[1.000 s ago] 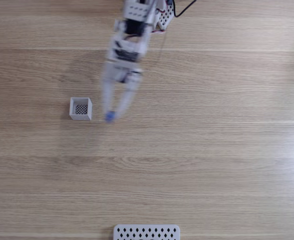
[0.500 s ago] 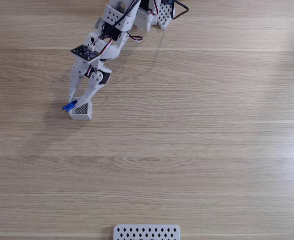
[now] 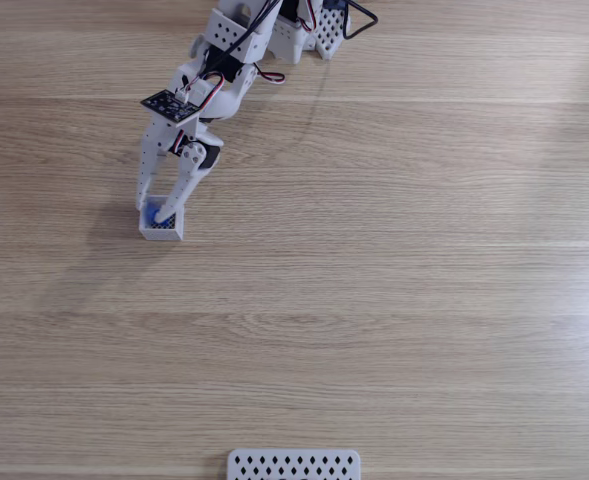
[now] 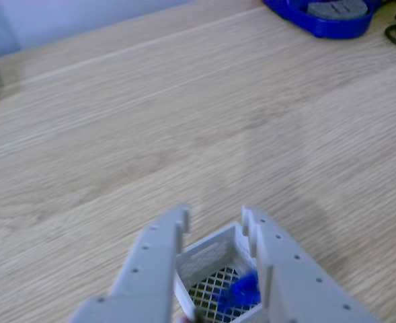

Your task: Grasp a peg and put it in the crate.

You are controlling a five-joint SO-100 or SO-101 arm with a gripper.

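I read this as the release step, nearly finished. On the wooden table (image 3: 394,300) my arm (image 3: 209,85) reaches down from twelve o'clock in the fixed view toward the crate (image 3: 164,232), which sits at about ten o'clock from the table's middle. The gripper (image 3: 161,212) hangs right over the crate's opening. In the other view the gripper (image 4: 215,221) has its fingers spread apart and grips nothing. The crate (image 4: 208,250) lies directly below them. The peg (image 4: 241,291) shows blurred blue on the mesh floor inside the crate, at the four o'clock side of the opening. Next I judge a straight lift is needed, keeping the fingers wide so they don't snag the thin walls.
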